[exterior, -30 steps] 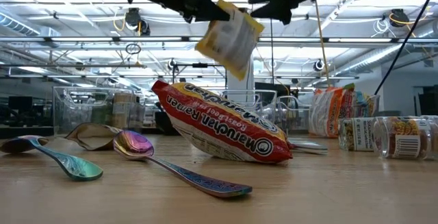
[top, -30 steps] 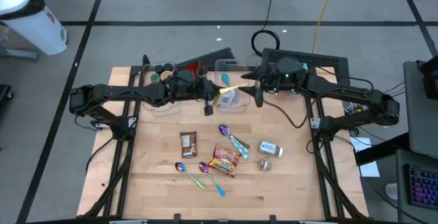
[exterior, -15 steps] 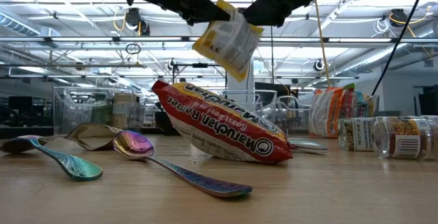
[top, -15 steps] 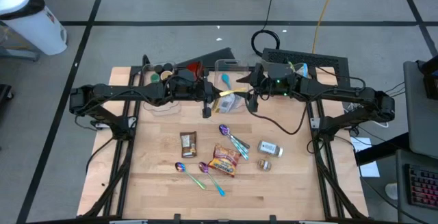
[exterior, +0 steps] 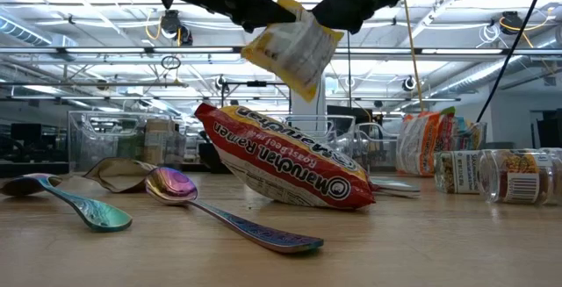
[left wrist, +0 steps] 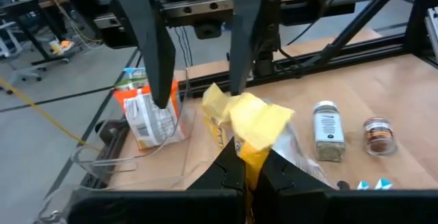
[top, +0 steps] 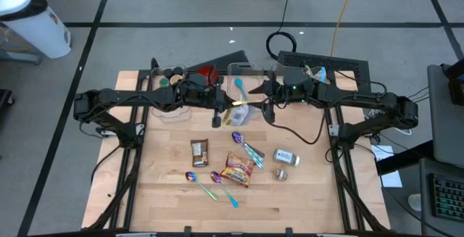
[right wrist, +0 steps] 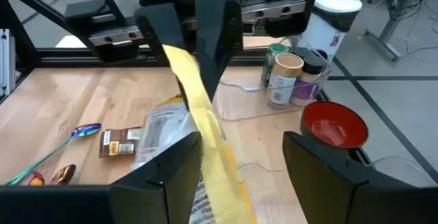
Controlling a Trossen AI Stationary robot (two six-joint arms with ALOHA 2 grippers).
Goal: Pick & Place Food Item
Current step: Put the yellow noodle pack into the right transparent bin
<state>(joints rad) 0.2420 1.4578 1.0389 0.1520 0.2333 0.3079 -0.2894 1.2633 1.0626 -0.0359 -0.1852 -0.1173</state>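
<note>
Counter (top: 304,193) of pale wood carries loose goods near its middle: ramen pack (top: 238,169) at about 6 o'clock, brown bar (top: 199,152) at 8 o'clock, two jars (top: 286,157) at 4 o'clock, spoons (top: 248,148) scattered between. Clear bin (top: 250,69) sits at the 12 o'clock edge.

Both arms meet above the counter at 12 o'clock. Left pincer (left wrist: 248,170) is clamped tight on the upper edge of a yellow packet (exterior: 290,47), which hangs in the air, clear of everything below. Right pincer (right wrist: 241,157) stands partly spread, its fingers (right wrist: 321,157) on either side of the packet's far edge; whether the pads touch the film I cannot tell.

Judgement: a handover mid-air, not yet settled.

Risks:
- Left lets go before right has a firm bite: packet drops onto the ramen pack or spoons.
- Thin, limp film folds away from the right fingers, so they pinch only a corner and it slips.
- Both grip and pull apart: film tears.
- Two pincers this near could knock together.
</note>
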